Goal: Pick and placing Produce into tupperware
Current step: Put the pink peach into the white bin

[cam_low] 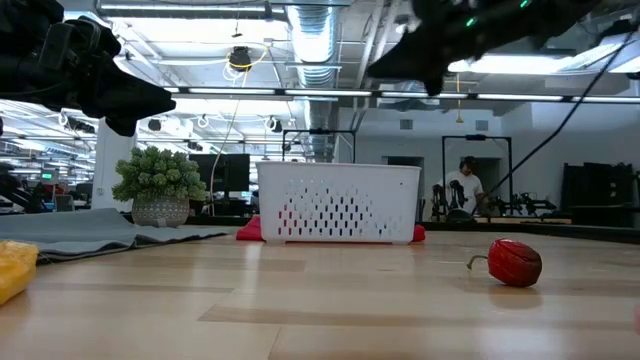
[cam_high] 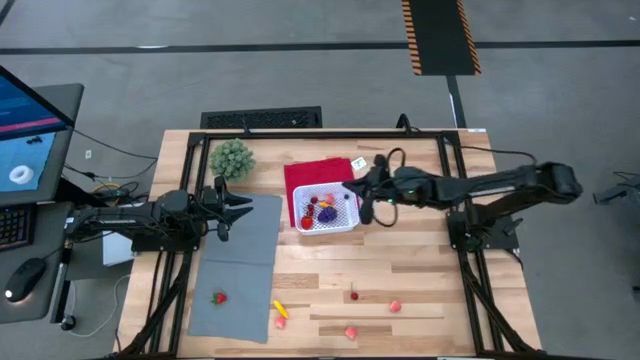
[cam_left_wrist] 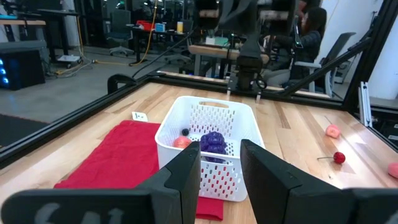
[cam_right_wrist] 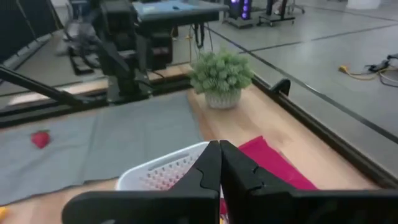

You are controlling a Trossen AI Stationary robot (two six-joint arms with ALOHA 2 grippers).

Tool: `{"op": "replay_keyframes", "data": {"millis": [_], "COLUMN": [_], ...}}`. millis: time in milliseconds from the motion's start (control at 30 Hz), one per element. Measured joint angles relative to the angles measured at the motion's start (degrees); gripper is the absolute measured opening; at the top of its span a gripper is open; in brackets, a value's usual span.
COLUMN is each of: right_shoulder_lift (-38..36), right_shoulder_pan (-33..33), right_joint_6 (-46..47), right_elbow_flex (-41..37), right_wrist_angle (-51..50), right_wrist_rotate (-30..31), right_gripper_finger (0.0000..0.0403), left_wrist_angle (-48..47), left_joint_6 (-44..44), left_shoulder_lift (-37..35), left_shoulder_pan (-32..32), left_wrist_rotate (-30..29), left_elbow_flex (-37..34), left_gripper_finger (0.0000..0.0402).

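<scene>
High view: basket [cam_high: 327, 212] sits on a red cloth [cam_high: 312, 176] near table [cam_high: 420, 290] centre, several pieces of produce already inside, one purple. Right hand [cam_high: 366, 192] hovers at the basket's right rim, arm reaching in from the right. Left hand [cam_high: 235, 208] waits over the grey mat [cam_high: 240, 270], left of the basket. Loose produce lies toward the near edge: a red piece [cam_high: 219, 297] on the mat, a yellow piece [cam_high: 280, 311] just off the mat's corner, a small red one [cam_high: 354, 295] and three pink ones [cam_high: 395, 306] on bare wood. All are well apart from both hands. A plant [cam_high: 231, 158] stands at the far left.

Low view: basket [cam_low: 338, 203] mid-table; a red piece [cam_low: 514, 262] with a stem lies nearer the camera. Both arms hang high, clear of the table.

Left wrist view: left hand [cam_left_wrist: 221, 163] empty, fingers [cam_left_wrist: 186, 171] part-way apart, pointed at the basket [cam_left_wrist: 205, 146].

Right wrist view: right hand [cam_right_wrist: 220, 163] clenched, fingers together, nothing between them, just above the basket rim [cam_right_wrist: 163, 167].

Judgement: the right arm is nearer the pink and small red pieces, the left nearer the mat piece and the yellow one. Either must travel back toward the near edge.
</scene>
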Motion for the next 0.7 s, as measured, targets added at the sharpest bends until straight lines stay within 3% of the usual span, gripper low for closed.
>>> {"op": "replay_keyframes", "data": {"millis": [567, 700], "right_shoulder_lift": [-29.6, -34.8], "right_shoulder_pan": [7.6, 10.5], "right_joint_6": [2.8, 4.3], "right_elbow_flex": [0.0, 0.0], "right_wrist_angle": [-24.7, -27.4], "right_wrist_rotate": [1.7, 5.8], "right_gripper_finger": [0.0023, 0.0033], "left_wrist_angle": [0.0, 0.0], "left_joint_6": [0.0, 0.0], "left_shoulder_lift": [0.0, 0.0], "left_shoulder_pan": [0.0, 0.0], "left_wrist_rotate": [0.0, 0.0], "left_elbow_flex": [0.0, 0.0], "left_gripper_finger": [0.0104, 0.0104]}}
